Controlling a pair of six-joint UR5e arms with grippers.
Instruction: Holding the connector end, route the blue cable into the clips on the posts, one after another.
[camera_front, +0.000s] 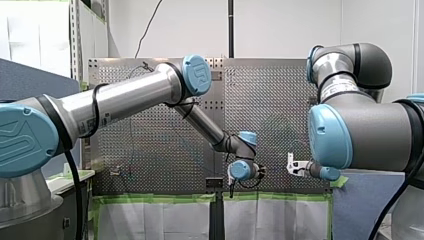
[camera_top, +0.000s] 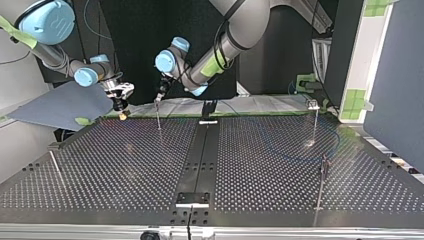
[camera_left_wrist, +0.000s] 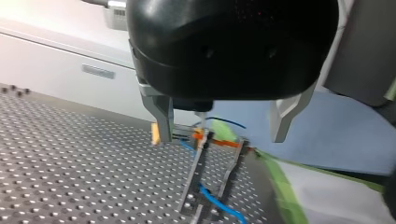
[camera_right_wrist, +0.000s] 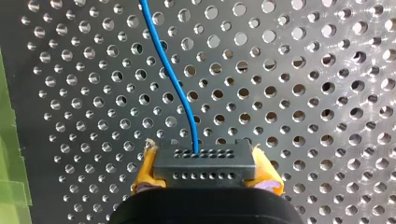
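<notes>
Clenched jaws of right gripper (camera_right_wrist: 205, 176) on dark grey rectangular connector (camera_right_wrist: 204, 161), yellow pads (camera_right_wrist: 144, 173) flanking it. Thin blue cable (camera_right_wrist: 173, 79) running from the connector's front over perforated metal table (camera_right_wrist: 306, 100). Near the connector, left gripper (camera_left_wrist: 222, 135) spread above slim clip post (camera_left_wrist: 196, 179). Probably light, limp, snag-prone; best held by the rigid connector, not the wire.
</notes>
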